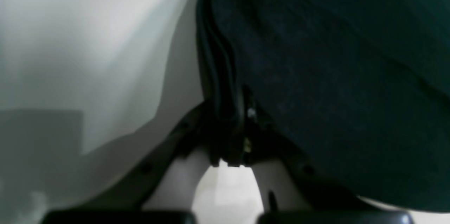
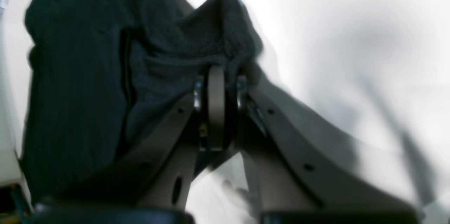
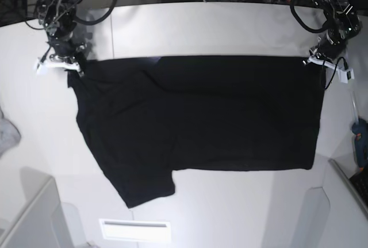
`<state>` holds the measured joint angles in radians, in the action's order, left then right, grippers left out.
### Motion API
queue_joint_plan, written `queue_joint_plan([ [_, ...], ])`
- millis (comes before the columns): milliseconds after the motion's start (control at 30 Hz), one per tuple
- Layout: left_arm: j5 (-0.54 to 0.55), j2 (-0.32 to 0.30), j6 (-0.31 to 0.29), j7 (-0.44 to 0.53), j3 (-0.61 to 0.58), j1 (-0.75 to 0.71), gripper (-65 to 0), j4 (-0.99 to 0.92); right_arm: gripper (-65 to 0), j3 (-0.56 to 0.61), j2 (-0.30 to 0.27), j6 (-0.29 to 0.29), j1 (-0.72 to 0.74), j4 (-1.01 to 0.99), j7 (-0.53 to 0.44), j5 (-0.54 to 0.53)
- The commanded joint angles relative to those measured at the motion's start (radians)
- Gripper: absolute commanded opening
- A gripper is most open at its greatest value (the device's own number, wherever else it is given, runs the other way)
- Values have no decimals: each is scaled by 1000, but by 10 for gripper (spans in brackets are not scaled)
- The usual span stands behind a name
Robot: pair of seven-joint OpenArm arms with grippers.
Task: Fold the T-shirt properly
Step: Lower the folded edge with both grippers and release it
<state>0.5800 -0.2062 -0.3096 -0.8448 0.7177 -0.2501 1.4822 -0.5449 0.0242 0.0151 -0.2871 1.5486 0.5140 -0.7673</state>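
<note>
Jaws on both arms are pinching cloth, none spread.

Left wrist view: left gripper jaws pressed onto a stacked hem edge of the T-shirt, several layers bunched in the bite. Black fabric fills the right half of the view; pale counter to the left. Pic is soft, so exact layer count is unclear.

Right wrist view: right gripper jaws closed on a gathered corner of the T-shirt, cloth puckering up just above the tips. Rest hangs/lies to the left. Motion blur, esp. on the right side; dark streaks there are prob shadows, can't tell.

Base view: T-shirt folded in half, top edge lifted off the counter, plain black side up, no print visible. Right gripper holds the top corner on the view's left, left gripper the top corner on the view's right, top edge pulled taut between them. One sleeve sticks out at bottom left; other sleeve not clearly visible, maybe lying together with it.

Progress: early, imo. Shirt is tensioned, body already folded in half lengthwise. Still left: sleeves in, crosswise fold.

Hidden: underside of the shirt, jaw tips in base view, neckline location.
</note>
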Motion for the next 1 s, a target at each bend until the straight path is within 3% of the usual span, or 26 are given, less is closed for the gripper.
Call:
queue_joint_plan([
  [0, -24, -16, 16, -14, 6, -27, -650, 34, -650, -4, -7, 15, -19, 34, -12, 15],
  [233, -21, -12, 16, -14, 6, -142, -650, 157, -650, -11, -4, 15, -139, 154, 61, 13],
  [600, -21, -11, 16, -14, 6, -266, -650, 209, -650, -13, 21, 13, -303, 292, 65, -33],
  [967, -21, -9, 16, -14, 7, -308, -650, 234, -650, -13, 21, 13, -355, 295, 65, -33],
])
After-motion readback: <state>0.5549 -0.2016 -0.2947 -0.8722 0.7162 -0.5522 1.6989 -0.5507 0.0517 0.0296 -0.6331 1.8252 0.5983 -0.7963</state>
